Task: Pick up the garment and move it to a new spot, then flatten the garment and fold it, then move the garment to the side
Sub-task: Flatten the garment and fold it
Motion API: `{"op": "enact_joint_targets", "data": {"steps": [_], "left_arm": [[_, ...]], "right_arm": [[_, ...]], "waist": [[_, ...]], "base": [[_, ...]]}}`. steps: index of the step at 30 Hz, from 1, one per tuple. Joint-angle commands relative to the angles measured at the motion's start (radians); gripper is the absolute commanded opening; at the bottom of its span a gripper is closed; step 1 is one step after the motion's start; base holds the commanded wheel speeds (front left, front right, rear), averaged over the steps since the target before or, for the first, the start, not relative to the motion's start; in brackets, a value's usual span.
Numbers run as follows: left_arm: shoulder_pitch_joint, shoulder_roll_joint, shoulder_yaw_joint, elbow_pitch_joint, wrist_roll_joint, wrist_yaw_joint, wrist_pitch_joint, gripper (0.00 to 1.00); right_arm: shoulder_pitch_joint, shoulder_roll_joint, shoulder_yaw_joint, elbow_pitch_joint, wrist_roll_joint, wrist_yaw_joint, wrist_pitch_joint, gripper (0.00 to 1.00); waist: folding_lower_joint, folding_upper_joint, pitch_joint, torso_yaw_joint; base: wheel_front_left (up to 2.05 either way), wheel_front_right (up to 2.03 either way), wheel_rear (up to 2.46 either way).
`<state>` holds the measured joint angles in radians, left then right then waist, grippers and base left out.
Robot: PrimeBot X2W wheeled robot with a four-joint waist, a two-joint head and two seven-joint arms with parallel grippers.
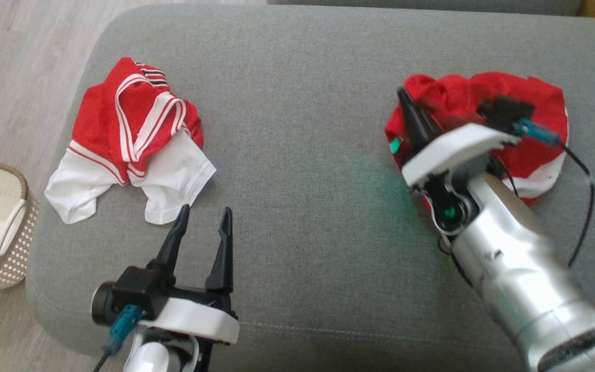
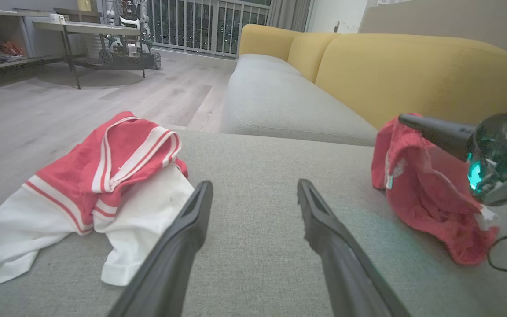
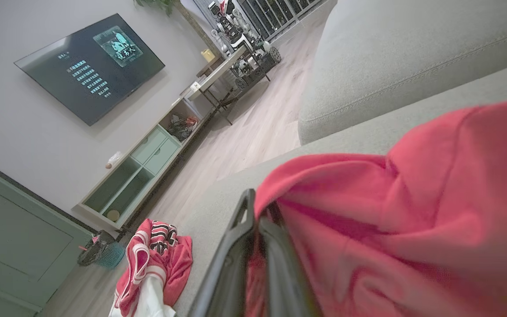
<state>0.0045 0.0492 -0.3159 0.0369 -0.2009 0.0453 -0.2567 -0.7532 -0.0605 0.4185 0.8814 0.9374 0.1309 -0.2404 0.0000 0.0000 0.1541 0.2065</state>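
A crumpled red garment [image 1: 514, 103] with a white hem lies at the right of the grey cushion [image 1: 302, 170]. My right gripper [image 1: 405, 98] is shut on its left edge; in the right wrist view the two dark fingers [image 3: 240, 246] pinch a fold of the red cloth [image 3: 412, 211], which drapes over them. From the left wrist view this garment [image 2: 425, 207] appears lifted a little at the pinch. My left gripper [image 1: 205, 211] stands open near the cushion's front, holding nothing, just below a second red and white garment [image 1: 132, 134].
The second garment [image 2: 104, 176] lies bunched at the cushion's left, near its edge. A woven basket [image 1: 16, 217] stands on the wood floor to the left. A yellow-backed sofa [image 2: 412, 66] rises behind the cushion.
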Motion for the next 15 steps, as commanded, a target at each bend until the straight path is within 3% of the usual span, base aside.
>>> {"op": "enact_joint_targets", "data": {"steps": [1,2,4,8,12,15], "left_arm": [[-0.043,0.001,0.020,-0.027,-0.006,0.007,-0.005,1.00],[-0.045,0.001,0.014,-0.025,-0.008,0.006,-0.005,1.00],[-0.051,0.001,0.004,-0.024,-0.014,0.008,-0.005,1.00],[-0.061,0.001,0.003,-0.043,-0.058,0.022,-0.005,1.00],[-0.079,0.001,-0.010,-0.059,-0.085,0.013,-0.005,1.00],[-0.093,0.001,-0.050,-0.030,-0.129,-0.030,-0.005,1.00]], "right_arm": [[-0.037,0.010,0.051,-0.011,0.038,0.000,-0.014,0.43],[-0.059,0.010,0.089,0.000,0.069,0.000,-0.016,1.00],[-0.100,0.010,0.148,0.047,0.081,0.000,-0.020,1.00],[-0.155,0.010,0.158,0.058,0.041,0.000,-0.021,1.00],[-0.138,0.010,0.067,0.008,-0.090,0.000,-0.021,1.00],[-0.086,0.003,-0.063,-0.074,-0.265,0.000,-0.021,1.00]], "waist": [[0.0000,0.0000,0.003,0.002],[0.0000,0.0000,0.005,0.004],[0.0000,0.0000,0.008,0.007],[0.0000,0.0000,0.025,-0.014],[0.0000,0.0000,0.045,-0.063],[0.0000,0.0000,0.058,-0.110]], "base": [[0.00,0.00,0.00],[0.00,0.00,0.00],[0.00,0.00,0.00],[0.00,0.00,0.00],[0.00,0.00,0.00],[0.00,0.00,0.00]]}}
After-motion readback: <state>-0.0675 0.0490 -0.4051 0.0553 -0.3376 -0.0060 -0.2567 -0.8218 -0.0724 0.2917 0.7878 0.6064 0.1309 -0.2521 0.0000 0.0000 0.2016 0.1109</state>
